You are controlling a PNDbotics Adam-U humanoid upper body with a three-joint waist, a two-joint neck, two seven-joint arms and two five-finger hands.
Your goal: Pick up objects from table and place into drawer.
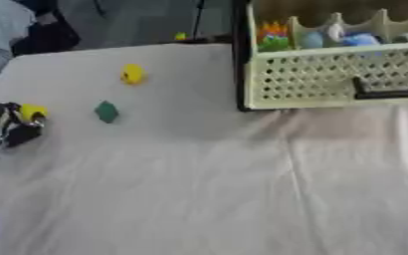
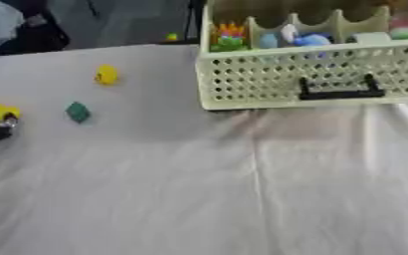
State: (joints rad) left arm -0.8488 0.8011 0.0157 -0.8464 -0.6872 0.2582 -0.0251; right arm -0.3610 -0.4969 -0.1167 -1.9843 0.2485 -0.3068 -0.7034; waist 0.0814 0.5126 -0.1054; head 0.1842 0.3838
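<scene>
Left hand at the table's left edge, fingers curled round a yellow piece. Best carried high, clearing the drawer rim before release.

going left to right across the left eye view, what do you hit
left hand pinching a yellow piece → green piece → yellow toy → drawer with its black handle
</scene>
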